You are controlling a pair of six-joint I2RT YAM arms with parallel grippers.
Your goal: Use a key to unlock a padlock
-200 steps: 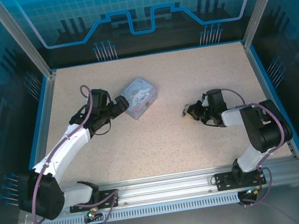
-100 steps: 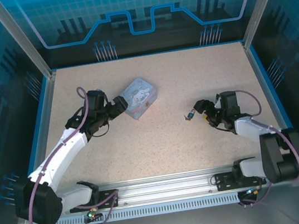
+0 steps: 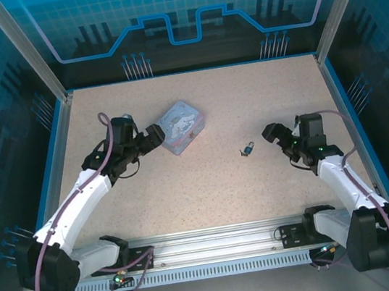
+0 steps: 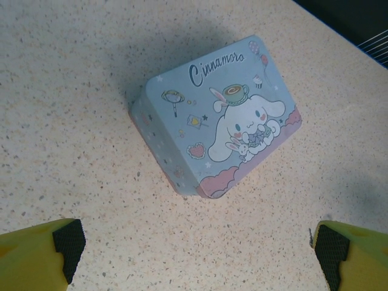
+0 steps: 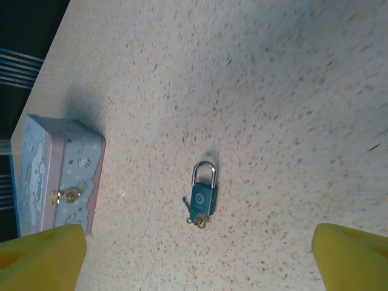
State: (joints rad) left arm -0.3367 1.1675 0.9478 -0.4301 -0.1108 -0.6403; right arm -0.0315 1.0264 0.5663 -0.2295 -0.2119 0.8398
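The padlock (image 5: 203, 188) lies flat on the speckled table, a small blue-green body with a silver shackle whose two legs both reach the body. The key (image 5: 199, 219) shows as a small brass head at the lock's bottom end. In the top view the padlock (image 3: 248, 150) sits right of centre. My right gripper (image 3: 279, 140) hangs open just to its right, apart from it, with yellow fingertips (image 5: 42, 257) at the frame's bottom corners. My left gripper (image 3: 154, 137) is open and empty beside the box's left side.
A grey-blue Cinnamoroll tin box (image 3: 183, 125) stands left of centre, closed, with a small brass clasp (image 5: 65, 196) on its front. The left wrist view shows the box (image 4: 218, 115) from above. Blue walls and metal posts (image 3: 329, 19) bound the table.
My right gripper has drawn back to the right, away from the padlock, which stays on the table where it was set down. The left arm has shifted only slightly.
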